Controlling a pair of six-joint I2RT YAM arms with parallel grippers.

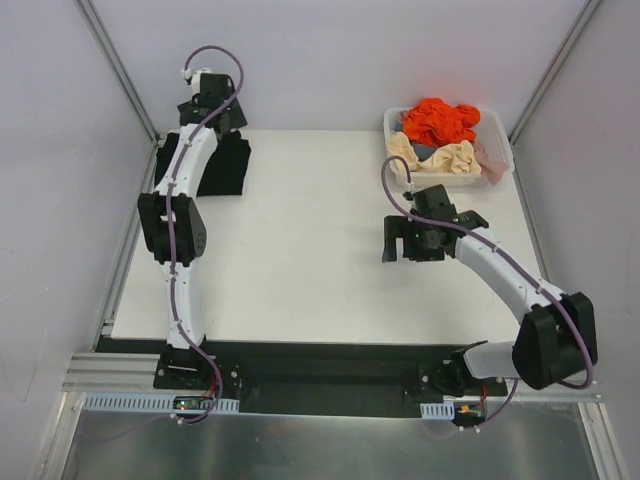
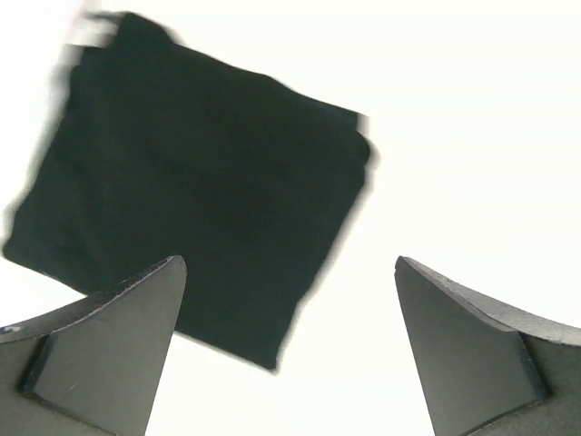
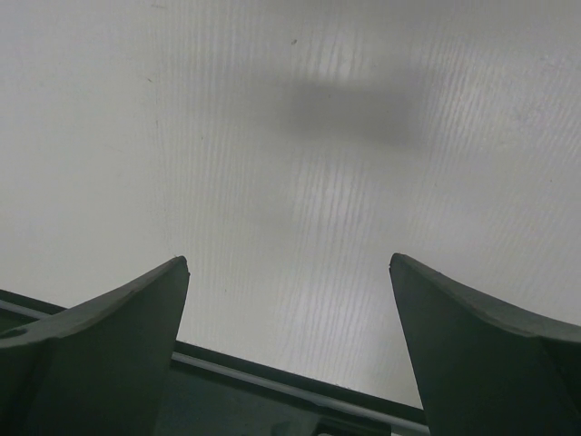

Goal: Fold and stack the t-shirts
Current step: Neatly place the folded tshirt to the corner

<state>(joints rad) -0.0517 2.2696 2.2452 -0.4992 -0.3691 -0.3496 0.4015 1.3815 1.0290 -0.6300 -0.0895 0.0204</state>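
- Done, by the look of it: black t-shirt (image 1: 230, 168) folded into a compact rectangle, flat at the far-left corner of the table (image 1: 300, 260), partly hidden behind the left arm in the top view.
- Left gripper (image 2: 290, 263): jaws wide apart, nothing between them, poised above the far edge of that folded shirt and apparently clear of the cloth.
- Right gripper (image 3: 289, 263): jaws likewise spread, empty, over bare table right of centre, near the basket but apart from it.
- Left to do, judging by the heap: orange t-shirt (image 1: 440, 120), cream-beige t-shirt (image 1: 455, 157) and pale pink t-shirt (image 1: 490, 160), all crumpled and unfolded in the white plastic basket (image 1: 445, 181) at the far-right corner.
- Orange on top, cream-beige towards the near wall, pink spilling over the right rim.
- Also a small blue-grey patch of cloth between orange and cream; origin unclear.
- Roughly a quarter through, then: one of four folded and laid as the base, nothing yet stacked on it.
- Writing: none legible anywhere.
- Pale smudge at the far corner of the black shirt in the left wrist view, possibly a tag, too blurred to read.
- No brand marks discernible on arms, basket or shirts.
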